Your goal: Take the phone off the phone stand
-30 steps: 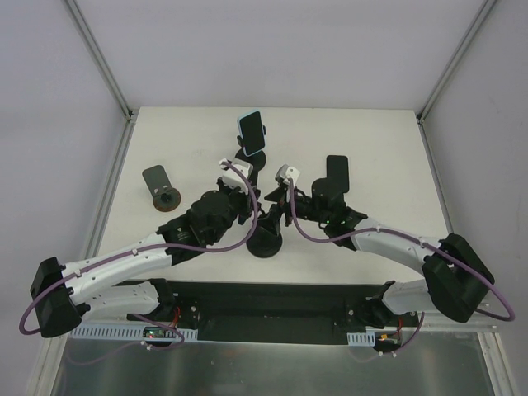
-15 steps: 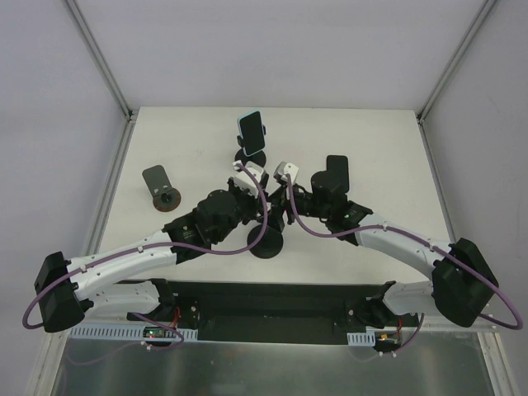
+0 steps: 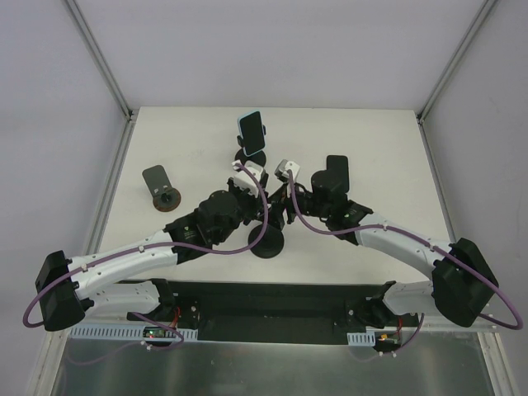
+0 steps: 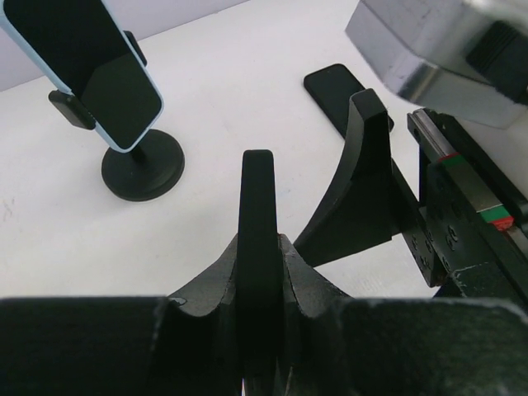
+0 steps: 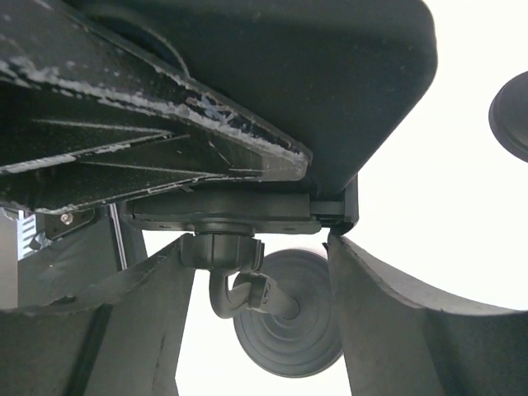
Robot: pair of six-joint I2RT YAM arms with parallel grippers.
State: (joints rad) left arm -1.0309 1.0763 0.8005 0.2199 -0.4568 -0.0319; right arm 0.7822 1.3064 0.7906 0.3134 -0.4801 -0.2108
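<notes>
A black phone stand with a round base [image 3: 266,241] stands at the table's middle. In the right wrist view I see the back of its cradle [image 5: 223,216], its ball joint and its base [image 5: 289,326]. My left gripper [image 3: 256,210] is shut on a thin black phone, seen edge-on [image 4: 257,239], at the stand's top. My right gripper [image 3: 280,216] has one finger on each side of the cradle, not yet closed on it; one finger [image 4: 363,190] shows in the left wrist view.
A phone in a light blue case [image 3: 252,132] sits on a second stand at the back, also in the left wrist view [image 4: 99,70]. A black phone [image 3: 336,173] lies flat to the right. A small stand [image 3: 161,188] is at the left.
Both grippers have closed in on the middle stand from either side. In the last half second they have barely moved.
</notes>
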